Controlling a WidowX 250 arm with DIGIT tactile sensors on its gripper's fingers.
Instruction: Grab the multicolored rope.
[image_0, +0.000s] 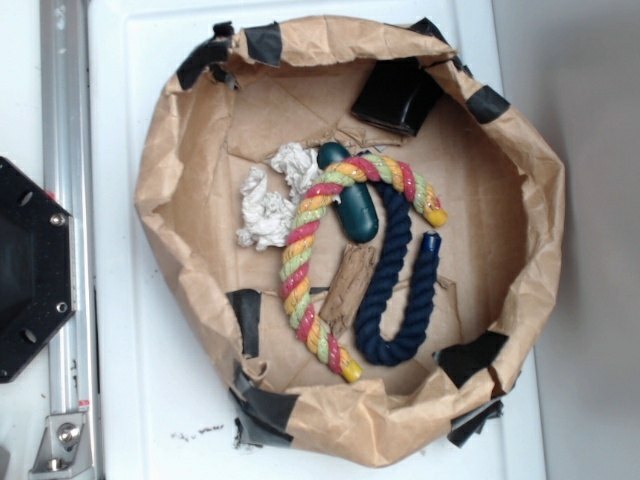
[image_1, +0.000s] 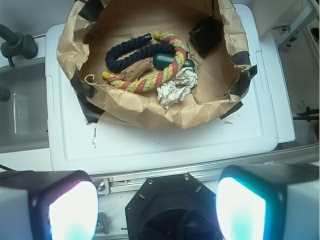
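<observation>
- A brown paper nest (image_0: 160, 190) sits taped on a white lid; crumpled white paper (image_0: 268, 205) lies at its left inner side.
- Just right of that paper, the multicolored rope (image_0: 300, 262) arcs over a dark green object (image_0: 352, 205), untouched.
- Right again, a navy rope (image_0: 392, 290) curls beside it; a black block (image_0: 397, 97) rests near the nest's upper rim.
- The gripper (image_1: 157, 205), fingers apart, hangs well outside the nest: the approach appears not yet begun. Next it likely must reach in over the rim and straddle the rope's free left run.
</observation>
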